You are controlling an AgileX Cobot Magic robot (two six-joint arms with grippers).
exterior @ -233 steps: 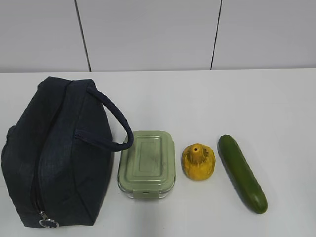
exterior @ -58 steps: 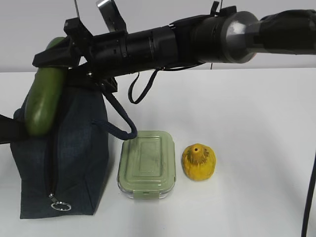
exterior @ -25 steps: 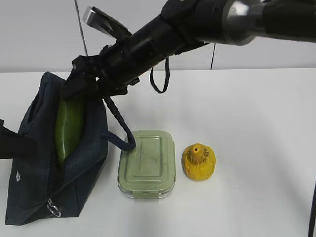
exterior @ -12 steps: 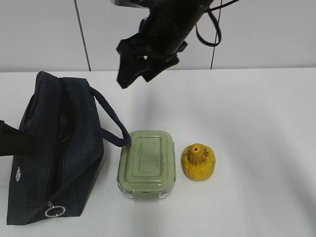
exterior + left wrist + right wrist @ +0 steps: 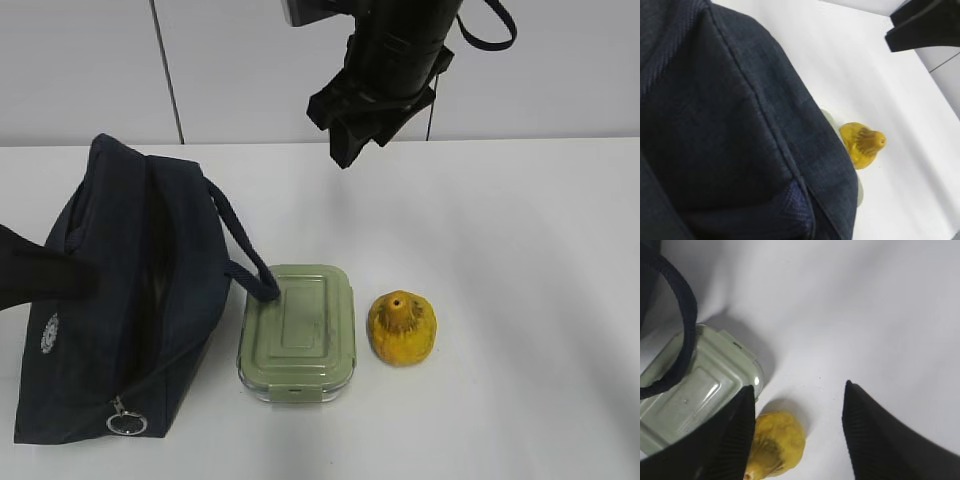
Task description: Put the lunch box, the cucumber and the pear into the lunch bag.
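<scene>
The navy lunch bag stands open at the left and fills the left wrist view. My left gripper reaches in from the left edge and is shut on the bag's near side; its jaws are hidden by fabric. The cucumber is hidden. The sage-green lunch box lies right of the bag, with a bag handle draped over its corner. The yellow pear sits right of the box. My right gripper hangs open and empty high above the table, with the pear below its left finger.
White table stretches to the right of the pear and behind the box. A grey panelled wall backs the table. The bag's silver zipper ring hangs at its front end.
My right gripper left the cucumber inside the bag and swung right to above the middle of the table. The bag's top shifted and spread wider open.
</scene>
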